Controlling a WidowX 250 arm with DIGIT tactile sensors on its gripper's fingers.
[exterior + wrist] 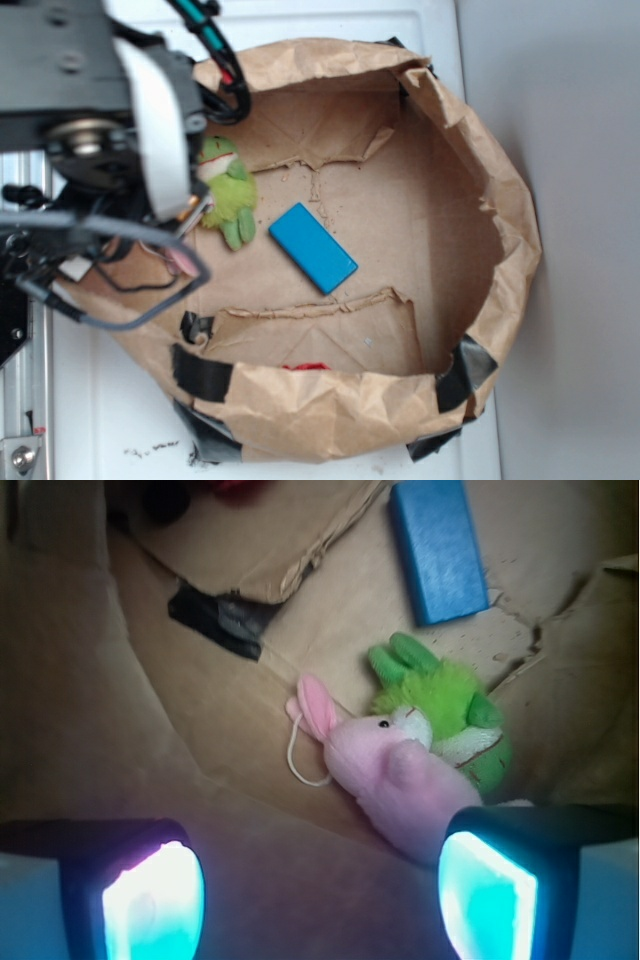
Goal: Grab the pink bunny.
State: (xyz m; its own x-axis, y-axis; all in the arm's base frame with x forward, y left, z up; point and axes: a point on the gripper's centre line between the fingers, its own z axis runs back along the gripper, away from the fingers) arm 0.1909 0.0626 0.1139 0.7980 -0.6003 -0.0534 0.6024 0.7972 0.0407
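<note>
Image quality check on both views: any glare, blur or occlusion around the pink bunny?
Wrist: the fingers glow cyan and blur near the lens; the pink bunny is mildly soft, evenly lit, pressed against the green toy. Exterior: the white table is overexposed; the arm hides nearly all of the bunny.

Brown paper bag (500,200), rim rolled down, on a white surface (110,420), patched with black tape (200,375) at the 5, 7 and 8 o'clock edges. Blue block (312,247) flat at the centre of the bag floor, long axis running 10 to 4 o'clock. Green plush toy (230,190) just beside the block at 9 o'clock, apart from it. Scrap of red fabric (305,367) at 6 o'clock, mostly hidden behind the bag's near rim (330,325).
</note>
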